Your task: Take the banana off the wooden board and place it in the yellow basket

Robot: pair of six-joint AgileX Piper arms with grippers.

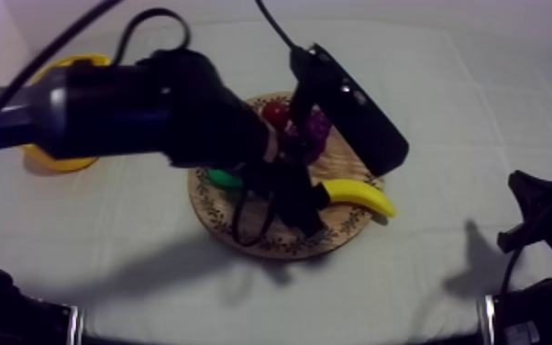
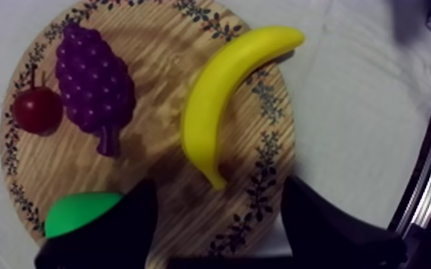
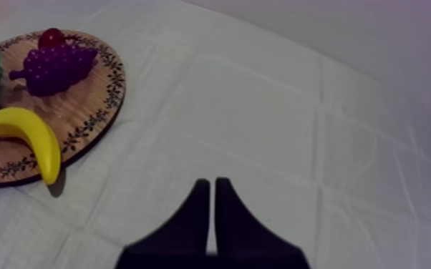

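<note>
The round wooden board (image 2: 154, 154), grained with a leafy patterned rim, carries the smooth curved banana (image 2: 218, 100), a knobbly purple bunch of grapes (image 2: 93, 82), a small red fruit (image 2: 36, 111) and a glossy green pear (image 2: 79, 213). My left fingers (image 2: 125, 229) stand apart, with the banana's tip just ahead between them, untouched. The yellow basket (image 1: 55, 163) sits well apart from them, its inside hidden. My right fingers (image 3: 190, 229) lie together over the bare counter (image 3: 261, 107) cloth.
</note>
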